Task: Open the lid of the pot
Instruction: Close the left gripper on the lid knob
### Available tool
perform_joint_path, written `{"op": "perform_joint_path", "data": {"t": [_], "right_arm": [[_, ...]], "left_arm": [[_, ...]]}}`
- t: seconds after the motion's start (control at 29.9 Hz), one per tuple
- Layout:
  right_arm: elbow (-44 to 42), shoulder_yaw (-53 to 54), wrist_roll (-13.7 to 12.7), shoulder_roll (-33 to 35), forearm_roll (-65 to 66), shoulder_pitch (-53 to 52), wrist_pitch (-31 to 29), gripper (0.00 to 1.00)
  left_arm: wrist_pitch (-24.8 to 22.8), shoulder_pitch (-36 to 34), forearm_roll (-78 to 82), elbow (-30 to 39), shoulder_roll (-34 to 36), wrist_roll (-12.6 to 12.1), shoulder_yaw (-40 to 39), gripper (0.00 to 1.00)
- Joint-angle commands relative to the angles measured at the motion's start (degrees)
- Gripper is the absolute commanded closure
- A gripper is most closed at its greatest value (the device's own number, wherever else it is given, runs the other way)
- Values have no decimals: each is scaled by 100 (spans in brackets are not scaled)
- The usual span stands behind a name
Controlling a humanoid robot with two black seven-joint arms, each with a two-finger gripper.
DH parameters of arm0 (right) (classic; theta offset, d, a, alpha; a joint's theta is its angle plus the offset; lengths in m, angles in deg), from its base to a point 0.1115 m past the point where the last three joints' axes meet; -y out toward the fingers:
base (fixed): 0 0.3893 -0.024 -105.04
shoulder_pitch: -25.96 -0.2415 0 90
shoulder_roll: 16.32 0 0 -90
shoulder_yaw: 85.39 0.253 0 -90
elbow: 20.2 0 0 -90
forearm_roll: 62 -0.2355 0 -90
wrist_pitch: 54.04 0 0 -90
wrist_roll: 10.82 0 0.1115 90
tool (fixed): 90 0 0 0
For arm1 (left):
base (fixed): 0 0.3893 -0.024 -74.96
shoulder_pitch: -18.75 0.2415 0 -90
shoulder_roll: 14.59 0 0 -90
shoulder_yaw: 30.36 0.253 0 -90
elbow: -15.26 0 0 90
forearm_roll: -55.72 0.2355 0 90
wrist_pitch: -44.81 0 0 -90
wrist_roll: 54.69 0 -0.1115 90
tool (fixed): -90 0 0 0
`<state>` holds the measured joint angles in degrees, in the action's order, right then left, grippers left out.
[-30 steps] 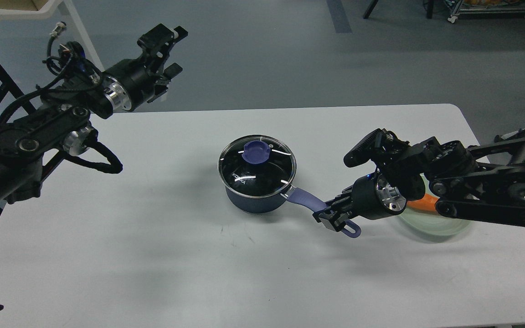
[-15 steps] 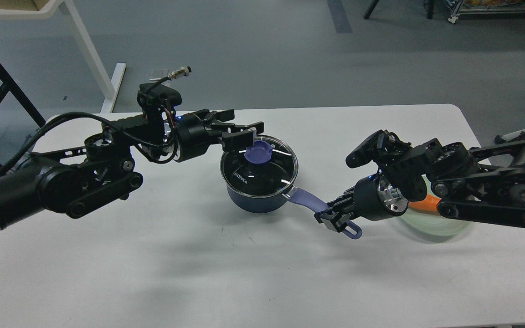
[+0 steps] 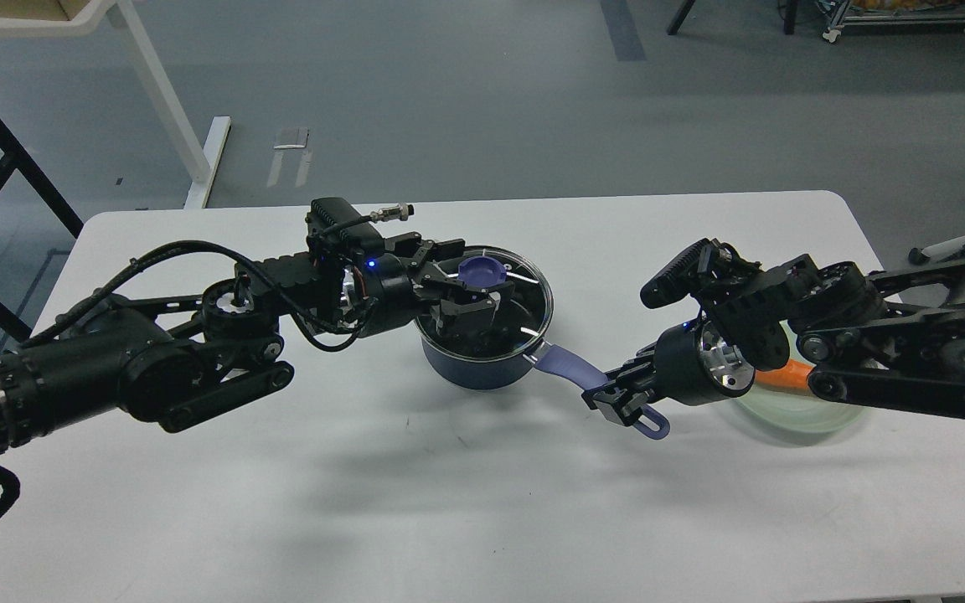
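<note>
In the middle of the table (image 3: 298, 502), the pot (image 3: 482, 368) wears its lid (image 3: 524, 306). The left gripper (image 3: 472, 295) is spread around the knob (image 3: 482, 270). The right gripper (image 3: 616, 400) pinches the handle (image 3: 570, 370).

pot (image 3: 482, 356) mid-table (image 3: 365, 502) | lid (image 3: 524, 289) on it | bowl (image 3: 792, 414) right (near)

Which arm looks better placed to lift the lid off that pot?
The left. Its gripper sits at the purple knob of the lid, fingers either side. The right gripper is clamped on the pot handle, steadying it.
</note>
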<state>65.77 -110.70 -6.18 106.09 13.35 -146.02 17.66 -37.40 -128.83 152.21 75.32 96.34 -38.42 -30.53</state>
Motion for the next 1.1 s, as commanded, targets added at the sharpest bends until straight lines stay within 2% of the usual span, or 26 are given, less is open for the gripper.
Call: {"op": "perform_joint_path", "data": {"t": [0.0, 0.33, 0.5, 0.64, 0.87, 0.97, 1.07], "right_arm": [[8, 0, 10, 2, -11, -20, -7, 82], [25, 0, 19, -16, -11, -37, -16, 82], [8, 0, 27, -42, -20, -29, -16, 82], [8, 0, 27, -42, -20, -29, -7, 81], [8, 9, 27, -42, -20, -29, -7, 81], [-1, 9, 36, -42, -20, -29, -16, 81], [-1, 9, 45, -42, -20, -29, -16, 81]], "left_arm": [[3, 1, -8, -249, -133, 8, 8, 1], [29, 53, -8, -355, -195, 43, 148, 4], [275, 36, -8, -434, -195, 25, 465, 6], [293, 1, -34, -443, -195, 34, 518, 24], [293, -105, -78, -443, -186, 60, 501, 45], [293, -105, -78, -443, -186, 95, 509, 57], [293, -114, -78, -391, -142, 122, 509, 61]]}}
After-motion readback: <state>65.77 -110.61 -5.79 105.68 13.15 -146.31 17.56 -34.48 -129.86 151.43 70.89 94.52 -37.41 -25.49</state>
